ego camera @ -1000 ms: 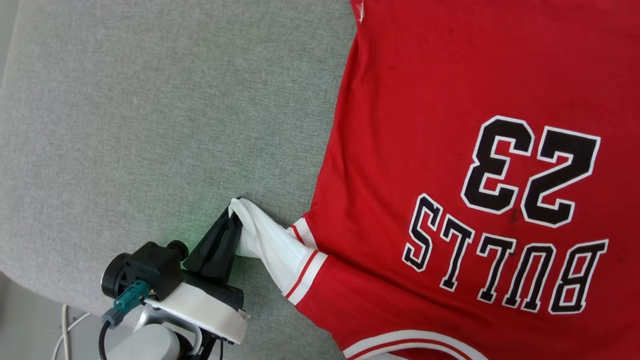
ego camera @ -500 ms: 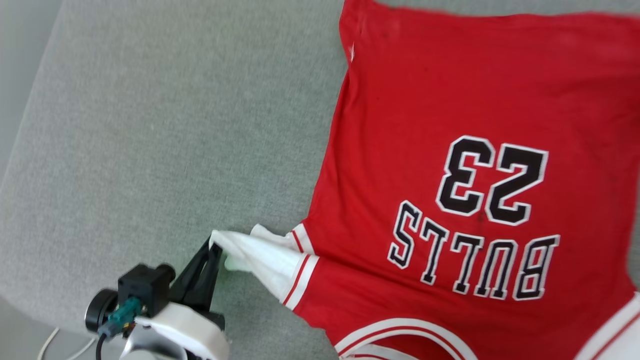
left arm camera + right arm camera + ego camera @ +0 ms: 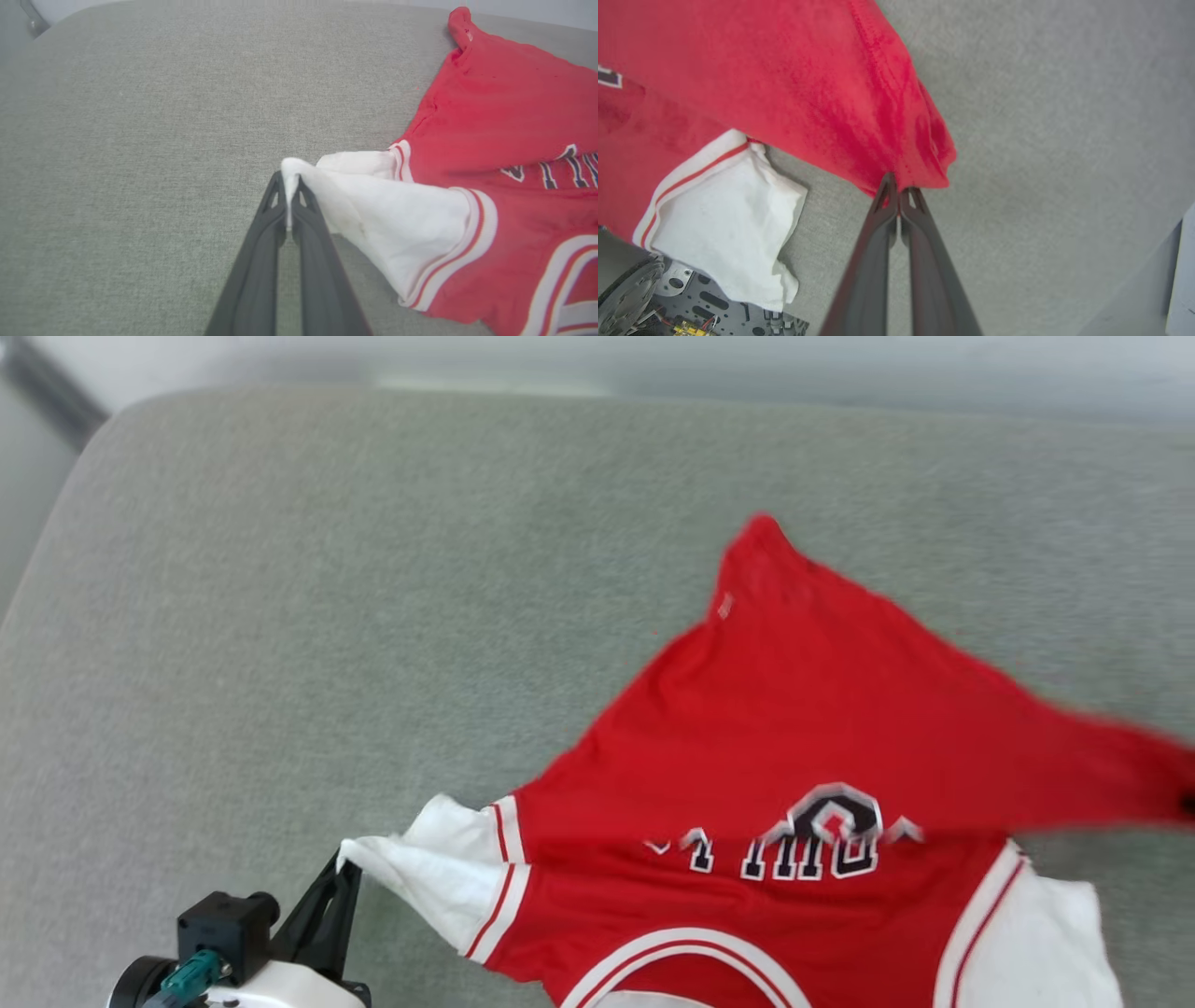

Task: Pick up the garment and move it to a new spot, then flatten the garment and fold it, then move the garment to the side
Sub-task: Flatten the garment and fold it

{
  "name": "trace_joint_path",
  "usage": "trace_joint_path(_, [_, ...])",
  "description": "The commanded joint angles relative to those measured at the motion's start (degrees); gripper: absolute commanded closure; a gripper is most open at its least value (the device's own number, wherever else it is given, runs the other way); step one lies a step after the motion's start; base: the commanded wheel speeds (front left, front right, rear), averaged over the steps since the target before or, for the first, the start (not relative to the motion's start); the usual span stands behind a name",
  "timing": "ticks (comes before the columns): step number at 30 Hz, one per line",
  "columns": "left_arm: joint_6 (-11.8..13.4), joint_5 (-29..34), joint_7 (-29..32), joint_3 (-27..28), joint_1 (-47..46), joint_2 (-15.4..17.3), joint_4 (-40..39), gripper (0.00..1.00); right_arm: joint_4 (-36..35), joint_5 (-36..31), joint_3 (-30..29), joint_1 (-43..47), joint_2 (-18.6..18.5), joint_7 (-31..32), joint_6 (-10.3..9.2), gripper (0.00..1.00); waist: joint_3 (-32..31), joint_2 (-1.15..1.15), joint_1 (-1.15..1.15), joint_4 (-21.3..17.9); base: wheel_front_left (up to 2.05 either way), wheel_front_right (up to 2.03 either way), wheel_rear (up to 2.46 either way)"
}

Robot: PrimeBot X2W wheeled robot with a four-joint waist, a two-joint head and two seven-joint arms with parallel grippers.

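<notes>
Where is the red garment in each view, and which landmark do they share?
Head view: garment, lower right.
Left wrist view: garment, right side, sleeve in left end effector.
Right wrist view: garment, upper left, corner in right end effector.
Shared landmark: grey cushion.

Head cam looks down; wrist cams close, all share garment (image 3: 794, 709).

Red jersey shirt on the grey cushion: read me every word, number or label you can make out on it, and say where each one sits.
Nothing reads whole at this moment.
Chest print on the red jersey-style T-shirt with white short sleeves: black-and-white block characters, blurred and half hidden behind a fold of the red cloth; unreadable.
Small white mark near the shirt's far corner: too small to read.
</notes>
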Motion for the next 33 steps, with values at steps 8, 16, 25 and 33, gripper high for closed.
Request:
trace_joint_path(8, [0.07,-0.84,-0.1,0.84,2.71,0.96,0.19,1.0,3.23,4.14,-4.65,20.8,0.33,-8.91,-0.03,1.0,-3.87,0.0,0.0,-3.78,0.0,0.0,0.0])
trace_joint_path(16, [-0.4,-0.52,-0.11,0.59,2.54,0.47,0.65,1.0,6.37,5.52,-9.21,34.55,7.73,-14.7,-0.02,1.0,-3.75,0.0,0.0,-3.68,0.0,0.0,0.0])
trace_joint_path(25, [-0.73,-0.19,-0.03,0.32,1.75,0.28,0.74,1.0,-0.47,3.18,-20.58,29.88,5.74,-15.95,-0.02,0.0,-3.32,0.0,0.0,-3.38,0.0,0.0,0.0])
trace_joint_path(33, [-1.37,1.1,0.12,-0.27,-1.52,-0.58,0.62,1.0,-11.56,0.46,-23.77,16.66,1.87,-7.98,-0.02,0.0,-0.06,0.0,0.0,-1.19,0.0,0.0,0.0])
